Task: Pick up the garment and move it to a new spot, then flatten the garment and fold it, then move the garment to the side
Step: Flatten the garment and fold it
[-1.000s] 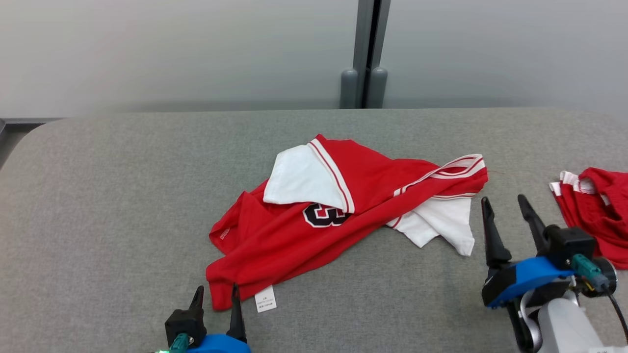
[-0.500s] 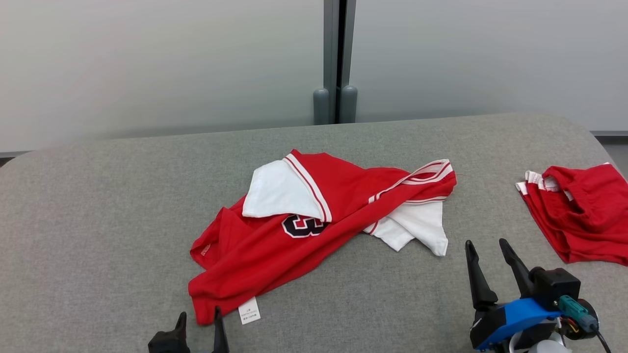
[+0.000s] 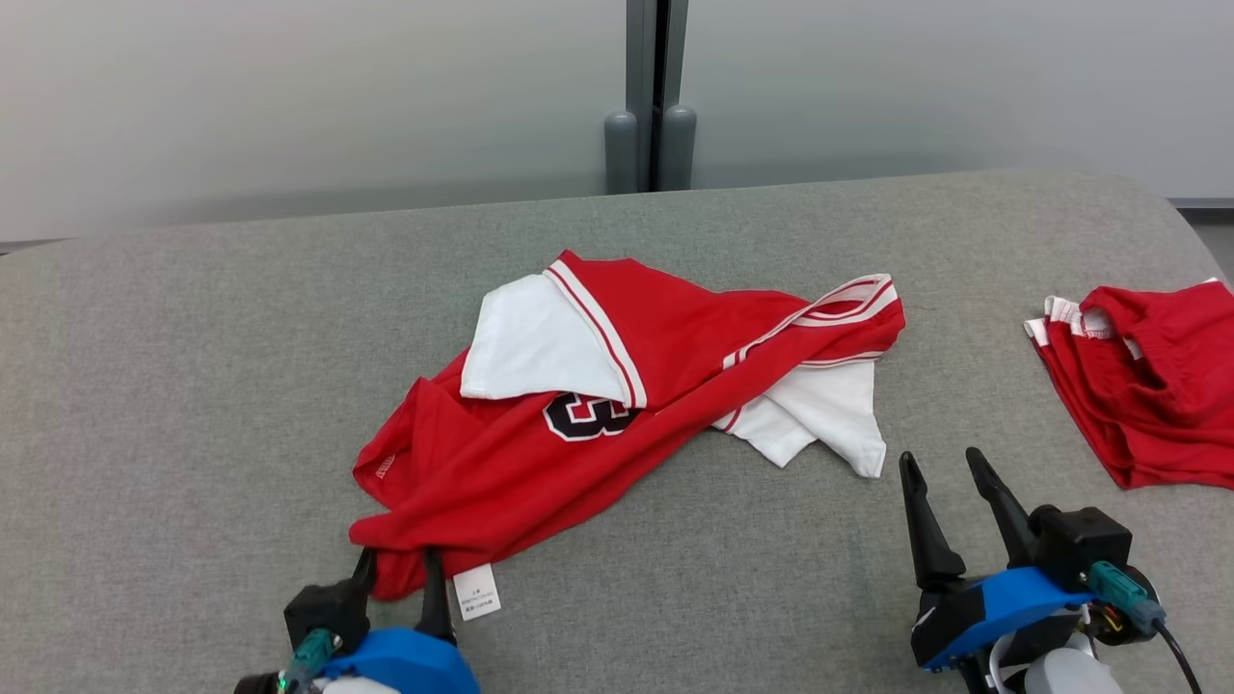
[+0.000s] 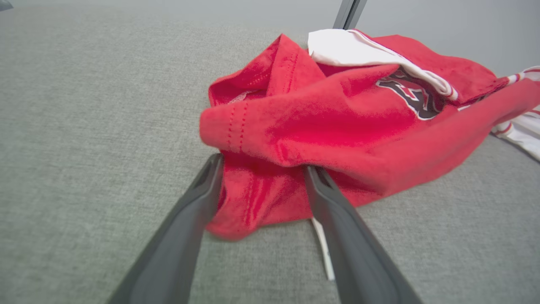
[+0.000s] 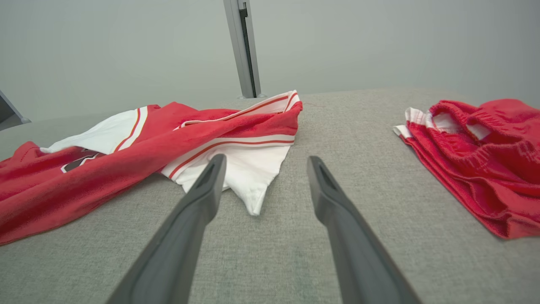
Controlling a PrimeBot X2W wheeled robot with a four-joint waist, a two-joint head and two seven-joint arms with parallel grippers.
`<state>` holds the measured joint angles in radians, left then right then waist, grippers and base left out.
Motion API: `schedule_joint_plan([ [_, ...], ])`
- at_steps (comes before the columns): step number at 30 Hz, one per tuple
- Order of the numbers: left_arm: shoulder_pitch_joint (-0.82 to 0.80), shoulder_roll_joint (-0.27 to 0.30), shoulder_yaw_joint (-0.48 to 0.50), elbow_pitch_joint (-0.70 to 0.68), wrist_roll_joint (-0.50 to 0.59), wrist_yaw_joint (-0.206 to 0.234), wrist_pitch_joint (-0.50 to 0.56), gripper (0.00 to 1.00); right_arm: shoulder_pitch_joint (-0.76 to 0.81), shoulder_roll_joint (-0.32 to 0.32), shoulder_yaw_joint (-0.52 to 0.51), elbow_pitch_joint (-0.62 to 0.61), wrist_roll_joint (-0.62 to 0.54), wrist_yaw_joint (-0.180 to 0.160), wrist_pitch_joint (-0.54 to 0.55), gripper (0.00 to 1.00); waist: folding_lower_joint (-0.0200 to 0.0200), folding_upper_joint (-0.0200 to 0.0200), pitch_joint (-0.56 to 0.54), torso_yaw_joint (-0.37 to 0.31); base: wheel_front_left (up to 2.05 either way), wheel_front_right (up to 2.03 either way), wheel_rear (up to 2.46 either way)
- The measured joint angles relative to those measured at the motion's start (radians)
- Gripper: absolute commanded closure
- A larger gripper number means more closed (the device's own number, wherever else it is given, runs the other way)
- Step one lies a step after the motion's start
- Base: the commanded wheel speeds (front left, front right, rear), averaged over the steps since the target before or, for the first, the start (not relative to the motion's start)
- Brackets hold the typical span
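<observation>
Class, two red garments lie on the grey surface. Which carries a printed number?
The crumpled red-and-white jersey in the middle: a black numeral shows on it. The red garment with white trim at the robot's right shows none.

left side: table (image 3: 174, 386) bare, free pass
centre: crumpled garment (image 3: 540, 463) blocks
right edge: other red cloth (image 3: 1157, 395) blocks
between both: open lane up to far edge

Grey fabric-covered desk (image 3: 193, 386), crumpled red shorts with white trim (image 3: 1157, 405) near its right edge, pale wall panels (image 3: 289, 96), dark vertical post (image 3: 656, 77) behind.
</observation>
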<state>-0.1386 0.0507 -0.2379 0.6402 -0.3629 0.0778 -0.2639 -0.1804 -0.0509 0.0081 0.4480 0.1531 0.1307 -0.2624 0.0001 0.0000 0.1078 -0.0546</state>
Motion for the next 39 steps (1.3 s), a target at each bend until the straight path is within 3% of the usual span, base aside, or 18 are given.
schedule_joint_plan([
  [1,-0.005,0.0,0.003,-0.006,0.003,-0.002,0.0,0.58,0.0,0.0,0.001,0.002,0.001,0.0,0.0,0.0,0.0,0.0,0.002,0.001,0.0,0.0,0.0],
  [2,-0.012,0.0,0.004,-0.016,0.01,-0.009,0.0,0.84,0.0,0.0,0.003,0.003,0.001,0.0,0.0,0.0,0.0,0.0,0.004,0.002,0.0,0.0,0.0],
  [3,-0.015,0.0,0.006,-0.027,0.015,-0.014,0.0,1.0,-0.001,0.0,0.004,0.004,0.002,0.0,0.0,0.0,0.0,0.0,0.005,0.003,0.0,0.0,0.0],
  [14,-0.006,-0.001,-0.042,-0.167,0.049,-0.04,0.0,1.0,-0.002,0.0,0.009,0.015,0.026,0.0,0.0,0.0,-0.0002,0.0,-0.001,0.031,0.0,0.0,0.0],
  [19,-0.026,0.0,-0.063,-0.109,0.076,-0.031,0.0,1.0,-0.022,0.001,0.024,0.012,0.035,0.0,0.0,0.0,-0.0001,0.0002,0.034,0.023,0.0,0.0,0.0],
  [28,-0.096,0.0,-0.032,-0.016,0.068,0.008,0.0,1.0,-0.042,0.001,0.021,0.016,0.035,0.0,0.0,0.0,-0.0001,0.0003,0.086,-0.012,0.0,0.0,0.0],
  [35,-0.108,0.0,0.026,-0.103,0.1,0.057,0.0,1.0,-0.043,0.001,0.015,0.017,0.036,0.0,0.0,0.0,-0.0002,0.0002,0.063,-0.01,0.0,0.0,0.0],
  [36,-0.102,0.0,0.034,-0.12,0.111,0.063,0.0,0.54,-0.043,0.001,0.016,0.016,0.039,0.0,0.0,0.0,-0.0002,0.0002,0.054,-0.009,0.0,0.0,0.0],
  [37,-0.093,0.0,0.038,-0.134,0.119,0.064,0.0,0.0,-0.042,0.001,0.017,0.016,0.041,0.0,0.0,0.0,-0.0001,0.0003,0.044,-0.008,0.0,0.0,0.0],
  [39,-0.061,-0.001,0.051,-0.155,0.117,0.064,0.0,0.0,-0.038,0.001,0.018,0.016,0.043,0.0,0.0,0.0,-0.0001,0.0003,0.021,-0.004,0.0,0.0,0.0],
])
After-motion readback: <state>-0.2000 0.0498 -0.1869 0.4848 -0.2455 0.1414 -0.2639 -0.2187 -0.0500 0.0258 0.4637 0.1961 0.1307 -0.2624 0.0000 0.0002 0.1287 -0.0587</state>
